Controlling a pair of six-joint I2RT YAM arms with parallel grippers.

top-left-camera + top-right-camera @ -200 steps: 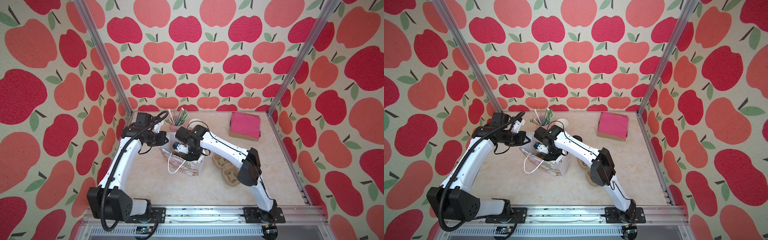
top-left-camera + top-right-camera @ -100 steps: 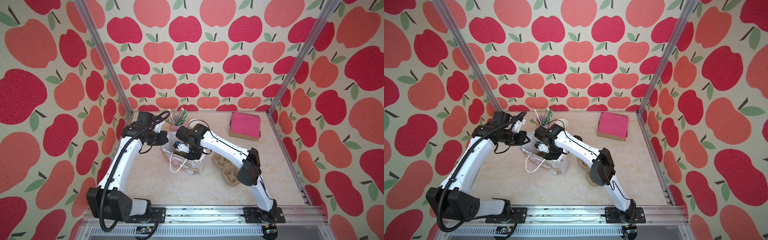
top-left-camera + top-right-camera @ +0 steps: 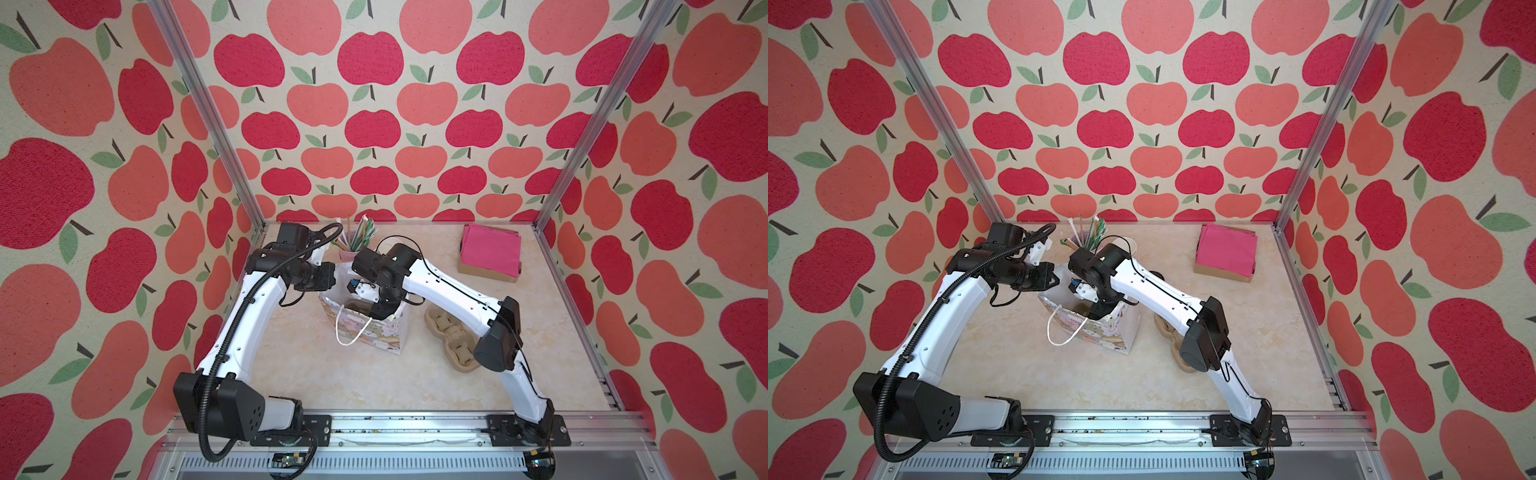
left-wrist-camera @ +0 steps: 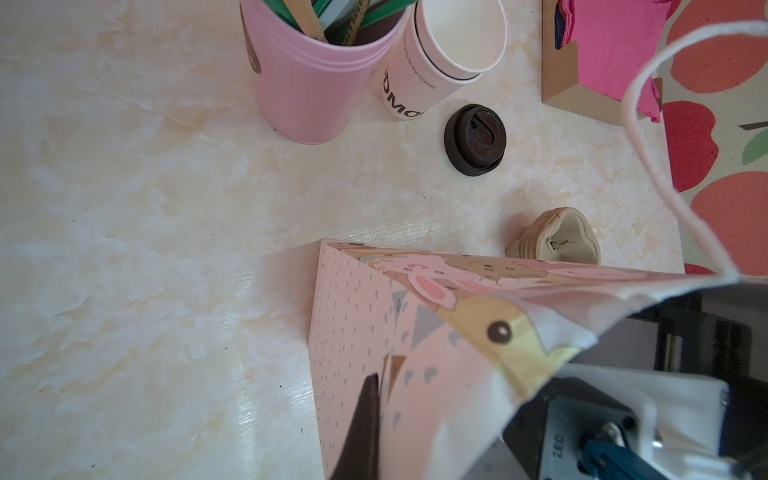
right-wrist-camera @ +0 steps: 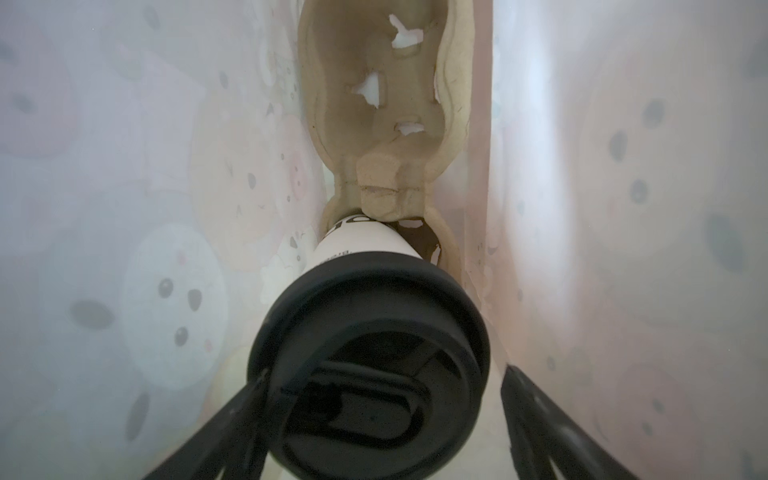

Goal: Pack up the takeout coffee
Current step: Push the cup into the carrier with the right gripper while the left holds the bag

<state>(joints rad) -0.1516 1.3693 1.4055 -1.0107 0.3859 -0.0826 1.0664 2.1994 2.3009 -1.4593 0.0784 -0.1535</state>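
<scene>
- Left arm (image 3: 249,328): white moulded links, black joint housings, small dark screws; shoulder housing (image 3: 220,405) with a cluster of small holes.
- Right arm (image 3: 449,291): matching white links and black joints; thin black cable along the shell.
- Hose (image 3: 200,432): black, corrugated, clipped along the left arm.
- Base plates (image 3: 505,424): black, bolted to a silver rail (image 3: 415,428).
- Wrist camera housing (image 4: 582,415): white, marked "ZED"; blue connector (image 4: 615,457).
- Right gripper (image 5: 386,372): two black tapered fingers (image 5: 536,407).
</scene>
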